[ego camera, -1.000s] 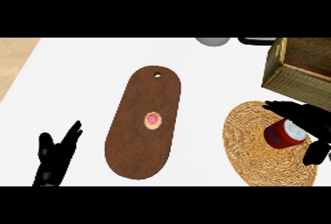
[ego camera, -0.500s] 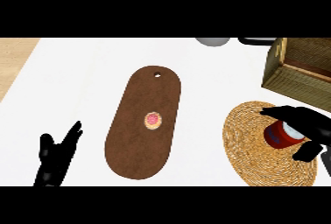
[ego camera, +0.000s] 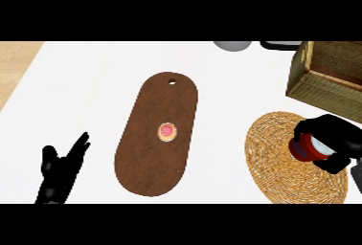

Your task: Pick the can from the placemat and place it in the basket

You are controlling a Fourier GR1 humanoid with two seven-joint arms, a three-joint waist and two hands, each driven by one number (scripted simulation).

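**Mia:** What is the right hand doing?

**Ben:** Its black fingers are curled around the can. The can is round and red with a shiny pale top. It sits over the right side of the placemat, and I can't tell if it touches the mat.

**Mia:** What is the placemat like?

**Ben:** It is round and yellow-brown, woven in rings like straw. Just past it, up in the corner, is the basket. It is boxy, brown and woven too, with a darker inside.

**Mia:** And the long brown thing?

**Ben:** That is a wooden board, smooth and oval, with a small hole at the far end. A little round pink treat lies in its middle. All of it rests on a flat white counter.

**Mia:** And the other hand?

**Ben:** The left hand rests near the bottom left, fingers spread and pointing up.

**Mia:** Did anything change from before?

**Ben:** The right hand has closed in more around the can. The can has stayed in nearly the same spot. The left hand did not move.
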